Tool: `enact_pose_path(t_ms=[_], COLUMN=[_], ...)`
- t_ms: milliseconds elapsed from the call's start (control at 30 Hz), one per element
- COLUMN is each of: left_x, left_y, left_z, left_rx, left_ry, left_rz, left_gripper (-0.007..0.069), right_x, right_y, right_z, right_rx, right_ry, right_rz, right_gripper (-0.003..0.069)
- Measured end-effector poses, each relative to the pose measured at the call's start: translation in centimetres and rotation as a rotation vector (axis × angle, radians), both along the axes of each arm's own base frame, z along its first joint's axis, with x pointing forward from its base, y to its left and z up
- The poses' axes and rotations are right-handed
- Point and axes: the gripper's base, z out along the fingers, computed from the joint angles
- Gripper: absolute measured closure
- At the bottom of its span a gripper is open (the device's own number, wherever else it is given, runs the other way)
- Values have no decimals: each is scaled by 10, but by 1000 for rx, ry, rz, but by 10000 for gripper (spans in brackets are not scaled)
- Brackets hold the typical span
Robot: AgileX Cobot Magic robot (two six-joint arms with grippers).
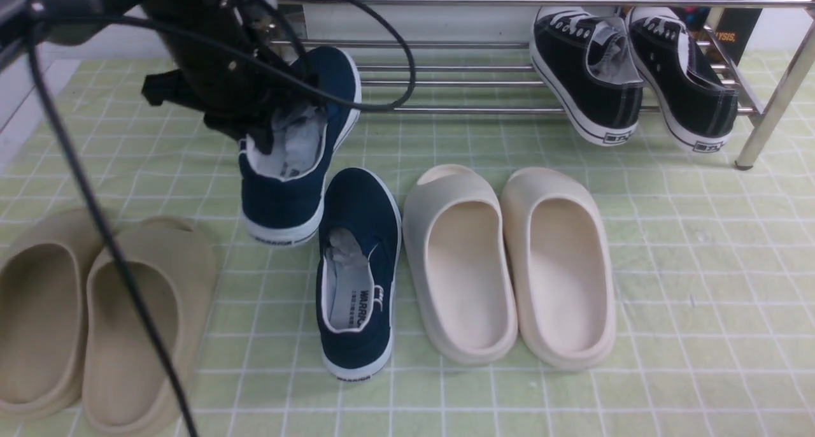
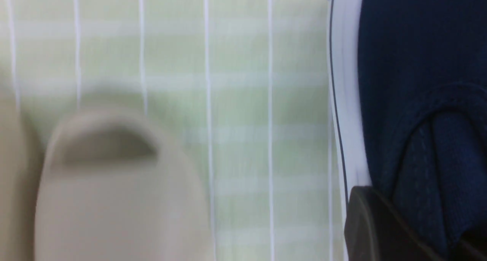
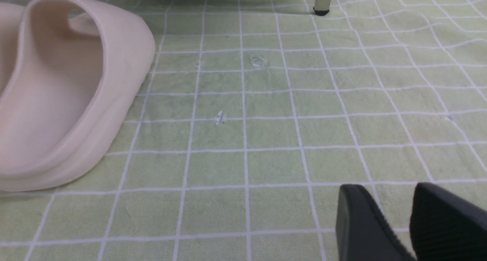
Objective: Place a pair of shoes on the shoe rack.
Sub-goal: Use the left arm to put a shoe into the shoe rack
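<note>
left claw (image 1: pixel 270 131) clamped on shoe (image 1: pixel 283 201) | right claw (image 3: pixel 395 194) apart | lift toe clear, seat flat on rack (image 1: pixel 477 0)

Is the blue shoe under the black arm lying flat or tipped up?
Tipped up. The navy shoe has its toe raised toward the shoe rack, heel lowest, with the left gripper clamped at its opening.

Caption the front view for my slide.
Left gripper holds one navy shoe toe-up by the shoe rack; the second shoe lies on the mat.
</note>
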Motion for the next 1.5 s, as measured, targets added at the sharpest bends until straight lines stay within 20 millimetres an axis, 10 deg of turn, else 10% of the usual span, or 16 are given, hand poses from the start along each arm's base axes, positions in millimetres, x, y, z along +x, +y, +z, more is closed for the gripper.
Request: enact_pose_path(t_ms=[233, 500, 800, 1200, 1500], left_x=[73, 104, 116, 116, 77], left_y=[-20, -25, -26, -22, -17], left_z=[-18, -47, -53, -36, 33], left_rx=[-24, -5, -22, -44, -66], left_ry=[-115, -188, -275, -351, -329], left_rz=[-9, -2, 25, 112, 45], left_gripper=[617, 617, 599, 209, 288], right_x=[0, 0, 0, 0, 0], right_y=[0, 0, 0, 0, 0], right_z=[0, 0, 0, 0, 0], right_rx=[0, 0, -1, -1, -1], right_ry=[0, 0, 0, 1, 1], right_rz=[0, 0, 0, 0, 0], right_gripper=[419, 419, 419, 419, 419])
